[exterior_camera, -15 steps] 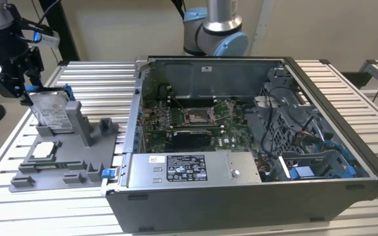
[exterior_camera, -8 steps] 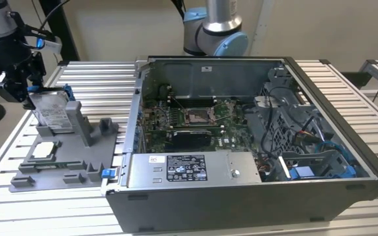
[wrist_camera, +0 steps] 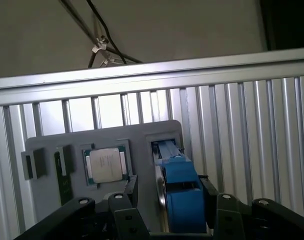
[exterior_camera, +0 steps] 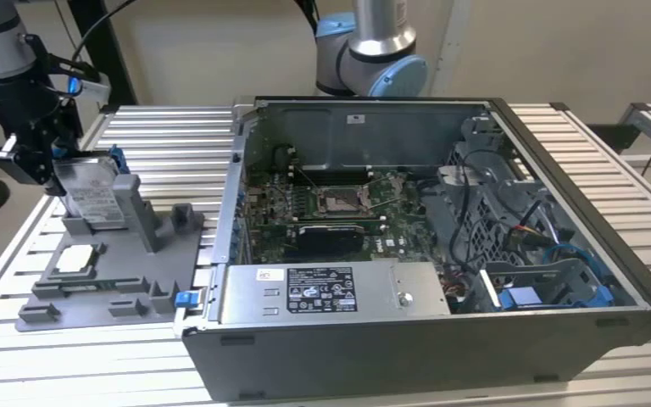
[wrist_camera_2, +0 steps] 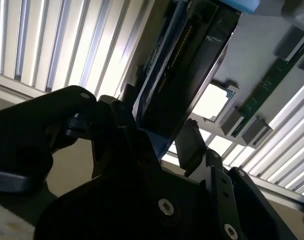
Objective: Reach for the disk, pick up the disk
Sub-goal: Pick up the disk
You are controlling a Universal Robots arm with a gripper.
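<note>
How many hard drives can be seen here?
1: the disk stands on edge in the grey fixture tray at the exterior view's left, the gripper astride it. The computer case could hide others.

Bright even light glares off table slats (wrist_camera_2: 37,45), end effector (wrist_camera_2: 159,127) silhouetted.

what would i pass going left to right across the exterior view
gripper → disk, standing upright → open computer case
</note>
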